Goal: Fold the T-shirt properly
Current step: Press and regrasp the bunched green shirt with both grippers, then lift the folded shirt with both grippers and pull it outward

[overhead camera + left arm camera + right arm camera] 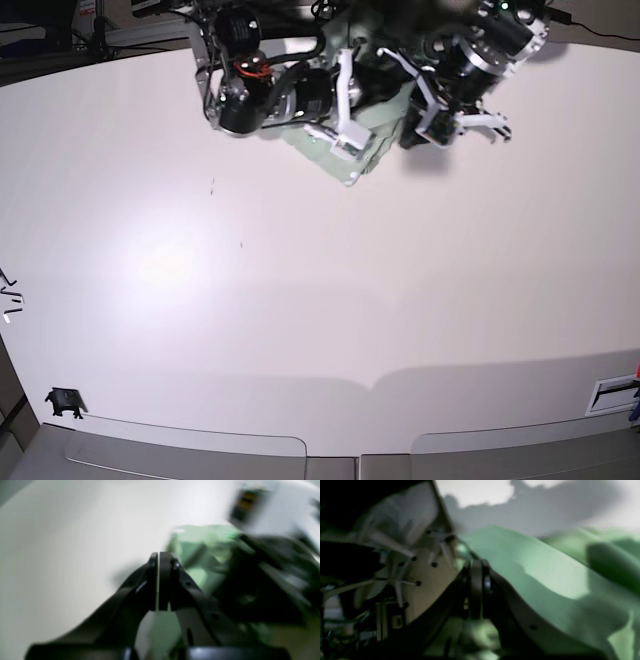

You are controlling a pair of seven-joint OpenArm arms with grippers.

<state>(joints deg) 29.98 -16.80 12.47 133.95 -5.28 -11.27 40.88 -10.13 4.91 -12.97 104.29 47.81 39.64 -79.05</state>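
Note:
The pale mint-green T-shirt (368,128) lies bunched at the far edge of the white table (300,300), under both arms, with one corner pointing toward me. In the right wrist view the T-shirt (545,572) rises in a taut ridge from the tips of my right gripper (476,562), which is shut on its edge. My left gripper (158,555) is shut with nothing visible between the jaws. It hovers beside the T-shirt (200,545), close to the other arm. In the base view the right gripper (348,145) and left gripper (418,132) sit close together. The collar and label are hidden.
The right arm's dark, blurred body (270,580) fills the right side of the left wrist view. A small black piece (64,402) sits at the table's near left corner and a white label (612,395) at the near right edge.

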